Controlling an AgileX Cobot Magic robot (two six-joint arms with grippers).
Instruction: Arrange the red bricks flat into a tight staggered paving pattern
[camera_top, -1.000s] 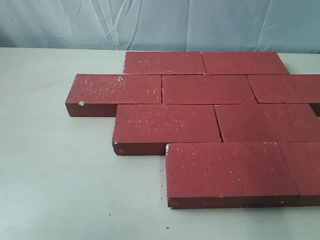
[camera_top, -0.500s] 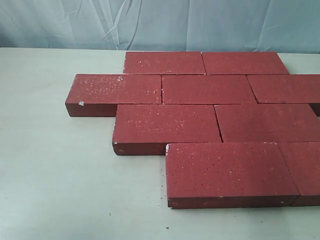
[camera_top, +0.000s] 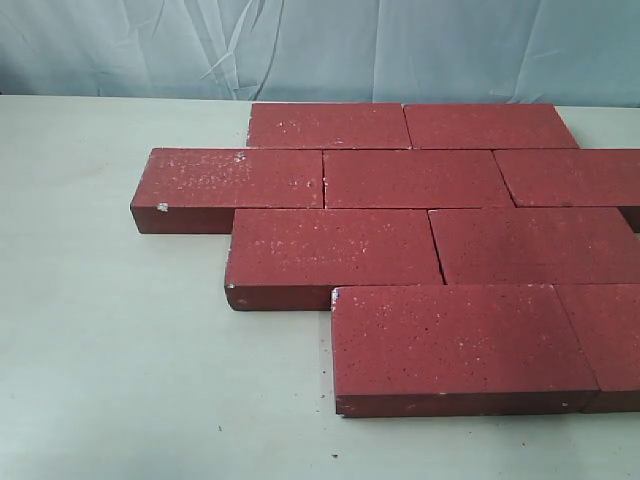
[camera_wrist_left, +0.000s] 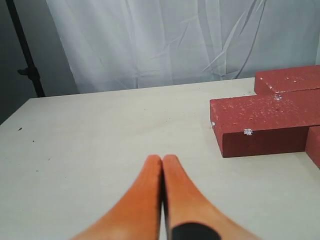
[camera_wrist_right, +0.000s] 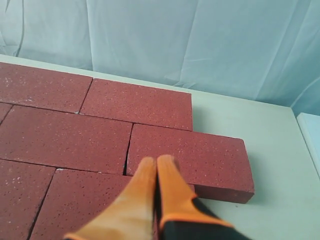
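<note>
Several dark-red bricks (camera_top: 420, 178) lie flat in four staggered rows on the pale table (camera_top: 110, 340), edges touching, right side cut off by the exterior view. The nearest whole brick (camera_top: 455, 345) sits at the front. Neither arm shows in the exterior view. My left gripper (camera_wrist_left: 162, 159) is shut and empty over bare table, left of a brick end (camera_wrist_left: 265, 124). My right gripper (camera_wrist_right: 157, 160) is shut and empty, hovering above the bricks (camera_wrist_right: 70, 135) near the outermost brick (camera_wrist_right: 200, 157).
A pale blue-white curtain (camera_top: 320, 45) hangs behind the table. A dark stand pole (camera_wrist_left: 25, 60) stands off the table's far corner in the left wrist view. Bare table (camera_wrist_right: 280, 165) lies beside the outermost brick.
</note>
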